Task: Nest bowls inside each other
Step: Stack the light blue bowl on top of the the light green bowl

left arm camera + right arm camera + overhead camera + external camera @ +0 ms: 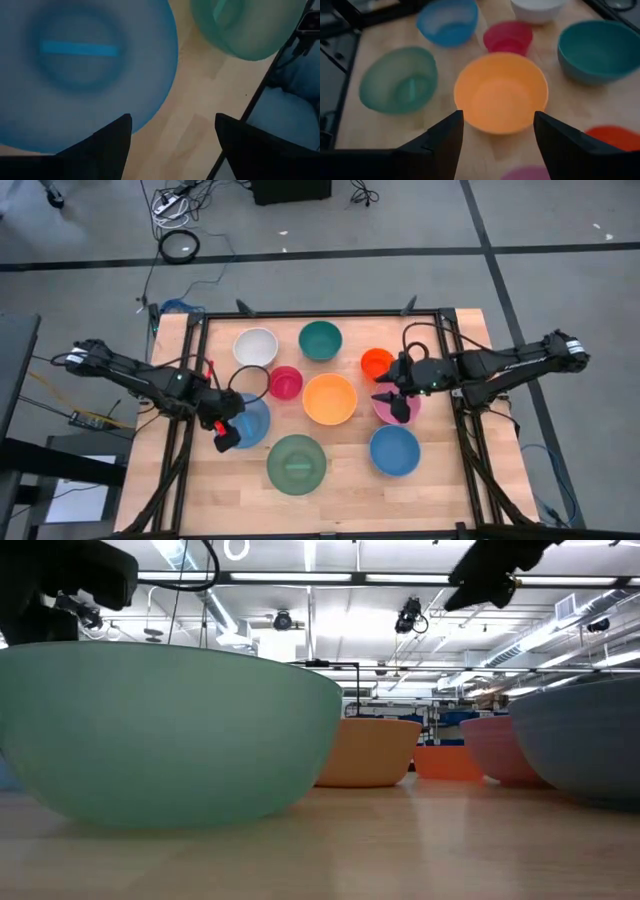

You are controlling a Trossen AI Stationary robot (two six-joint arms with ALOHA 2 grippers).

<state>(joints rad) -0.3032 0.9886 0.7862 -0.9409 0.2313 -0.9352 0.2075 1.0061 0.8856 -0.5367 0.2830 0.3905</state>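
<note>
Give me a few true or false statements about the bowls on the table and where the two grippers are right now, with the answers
1. All nine bowls sit separately, none nested yet. True.
2. The left gripper hovers over a blue bowl. True.
3. The right gripper is shut on the orange-yellow bowl. False: it is open, empty, and above the pink bowl.
4. The white bowl lies at the table's near edge. False: it sits in the far row, beside the teal bowl.
5. The green bowl is nearest the low camera. True.
</note>
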